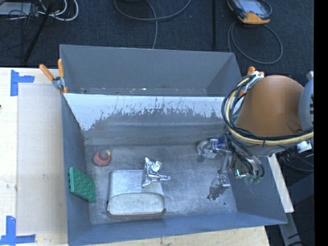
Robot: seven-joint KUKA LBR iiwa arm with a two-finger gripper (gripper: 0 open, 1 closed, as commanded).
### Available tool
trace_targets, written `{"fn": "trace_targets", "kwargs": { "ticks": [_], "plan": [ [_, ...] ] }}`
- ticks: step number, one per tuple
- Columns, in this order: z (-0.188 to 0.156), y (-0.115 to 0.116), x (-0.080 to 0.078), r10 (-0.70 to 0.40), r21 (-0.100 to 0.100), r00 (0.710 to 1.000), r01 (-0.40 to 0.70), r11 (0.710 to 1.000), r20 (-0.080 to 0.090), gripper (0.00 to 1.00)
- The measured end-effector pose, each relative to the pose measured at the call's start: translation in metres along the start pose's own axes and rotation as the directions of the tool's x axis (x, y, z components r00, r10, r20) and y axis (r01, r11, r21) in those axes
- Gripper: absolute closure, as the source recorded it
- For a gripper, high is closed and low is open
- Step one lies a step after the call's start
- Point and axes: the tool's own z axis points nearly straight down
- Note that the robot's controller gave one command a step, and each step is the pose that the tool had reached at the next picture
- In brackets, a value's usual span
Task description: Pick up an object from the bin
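Over the right end of the bin [148, 78] floor, close under the right wall: claw [213, 169], one item, released. We log its two fingers [207, 148] spread well apart, one toward the far side and one toward the near side. Between them is bare grey floor, nothing gripped.

Step in hand, as we judge it: approach, ahead of any grasp. Nothing is lifted; all four contents lie on the floor.

Contents, left to right:
- Green pad [82, 184]: flat, ribbed, at the foot of the left wall.
- Red-brown knob [101, 158]: small, round, far-left floor.
- Grey tin [134, 201]: broad, low, rounded corners, near-centre floor.
- Silvery metal piece [154, 172]: at the tin's far edge, mid-floor. It is the nearest thing to the claw, yet well apart from it, to the claw's left in the view.

Likeliest candidate, on nearness alone: the silvery metal piece. We describe it as small, bright and irregular, with thin arms jutting out. We cannot tell whether it rests on the tin or only touches its edge.

Next move, in our judgement: carry the open claw leftward across the floor until the fingers straddle the piece, lower, then close. Its thin, uneven arms and the tin beside it call for careful alignment, or a finger may land on the tin.
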Motion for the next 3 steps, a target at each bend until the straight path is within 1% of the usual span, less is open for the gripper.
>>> {"fn": "trace_targets", "kwargs": {
  "ticks": [1, 2, 3],
  "plan": [
    [0.116, 0.057, -0.018, 0.207, -0.001, 0.978, -0.207, 0.978, 0.001, 0.00],
    [0.144, 0.078, -0.047, 0.357, -0.001, 0.934, -0.357, 0.934, 0.008, 0.00],
    [0.144, 0.145, -0.086, 0.457, -0.005, 0.889, -0.457, 0.889, 0.014, 0.00]
  ]
}}
